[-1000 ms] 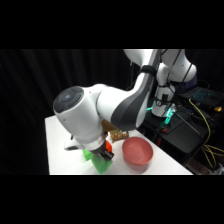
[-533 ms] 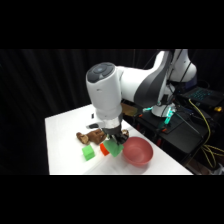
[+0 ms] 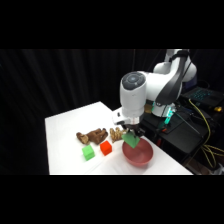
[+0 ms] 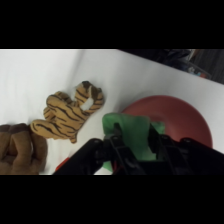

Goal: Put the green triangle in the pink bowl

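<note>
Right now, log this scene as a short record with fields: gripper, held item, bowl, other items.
gripper: gripper shut on the green triangle, above the bowl's far rim
held item: green triangle, off the table
bowl: pink bowl, on the white table, nothing visible inside
other items: striped tiger toy, brown plush toy, small green cube, red block, all left of the bowl in the side view

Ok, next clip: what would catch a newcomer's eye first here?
First the big white arm reaching down over the table, its gripper shut on the green triangle, held just above the far rim of the pink bowl. Next, the striped tiger toy lying beside the bowl, with a brown plush toy next to it. Then the small green cube and red block at the table's front.
</note>
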